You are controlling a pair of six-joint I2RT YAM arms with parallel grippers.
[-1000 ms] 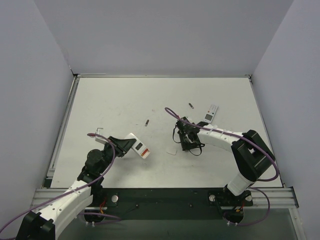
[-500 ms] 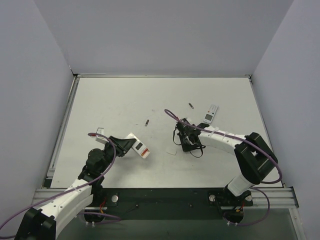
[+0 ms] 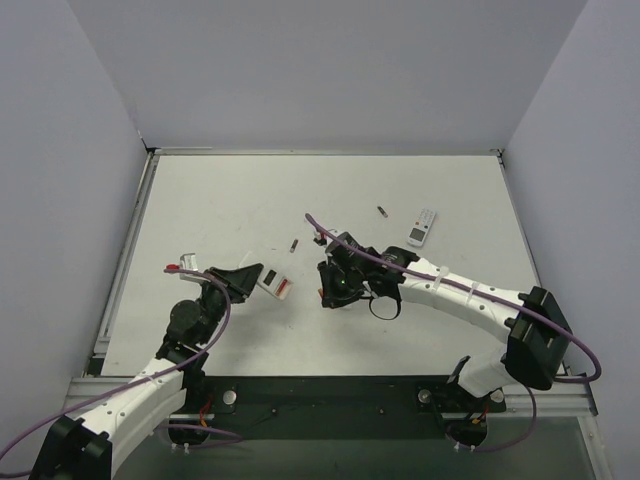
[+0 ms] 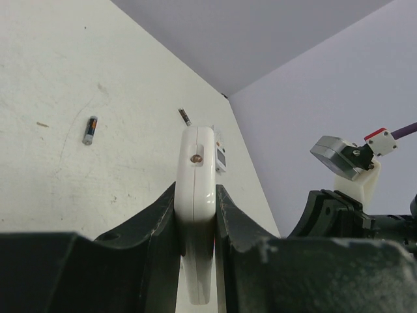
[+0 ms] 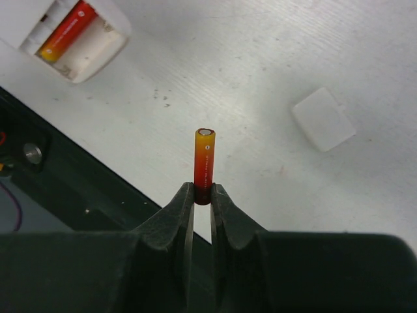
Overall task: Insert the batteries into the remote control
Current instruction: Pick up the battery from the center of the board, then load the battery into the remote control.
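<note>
Red-orange battery [image 5: 204,160] is pinched by its lower end in the right jaws, upright, pale tip pointing away. Most of its length is left free. The grip is short, so pivoting is judged a risk.

Step in hand, as judged: second battery to be seated. Remote control [image 5: 71,36] is seen up and left of the pinched battery in the right wrist view, apart from it, no contact. It is clamped across its white sides by the left jaws, closed onto it, open compartment turned toward the right arm. Seated battery [image 5: 65,29] fills the far slot. Empty slot [image 5: 99,44] is the one nearer the right jaws.

To be done well:
- Battery axis should be turned parallel to the slot before approach.
- Polarity is probably reversed against the neighbour, but the markings cannot be read.
- One end should be pressed onto its contact first, then the free end tipped down.

Further out, white square piece [image 5: 324,119], probably the cover, lies flat on the tabletop [image 3: 200,200]. Dark cell [image 3: 293,245], second dark cell [image 3: 382,211] and white-faced remote [image 3: 422,227] lie beyond, well apart. They are not to be touched.
</note>
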